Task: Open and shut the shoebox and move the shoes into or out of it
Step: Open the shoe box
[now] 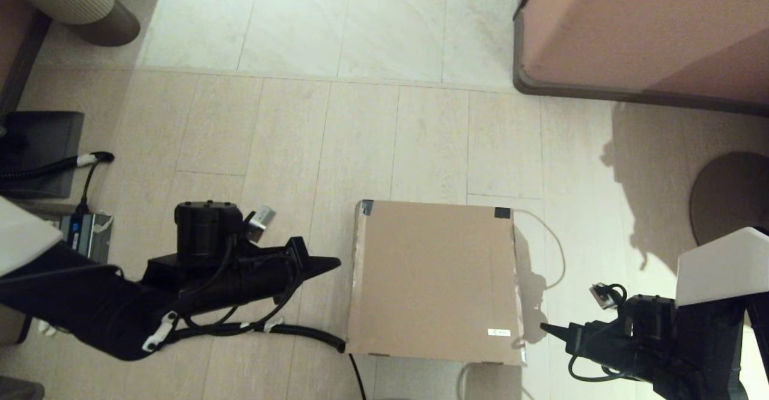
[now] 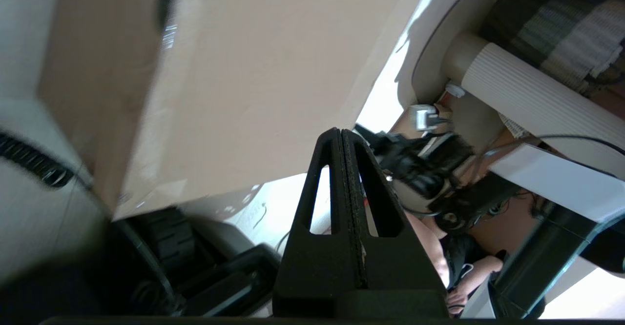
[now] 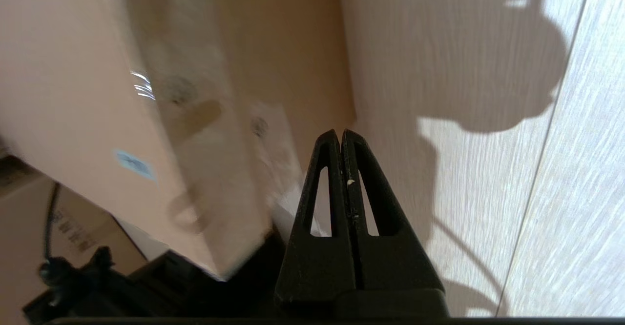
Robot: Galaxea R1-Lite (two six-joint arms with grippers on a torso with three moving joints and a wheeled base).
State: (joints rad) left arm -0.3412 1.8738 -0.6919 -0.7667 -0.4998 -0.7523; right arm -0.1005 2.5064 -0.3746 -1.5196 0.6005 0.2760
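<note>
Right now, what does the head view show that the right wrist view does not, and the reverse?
Only the head view shows the left gripper, jaws shut, beside the closed plain brown cardboard shoebox, and the dark tape on its far lid corners. Only the right wrist view shows the box's side wall close up. Both show the box, its small white label and the shut right gripper.

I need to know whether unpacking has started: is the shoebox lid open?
No, in the head view the shoebox has its lid lying flat and shut, with the left gripper and right gripper beside it.
</note>
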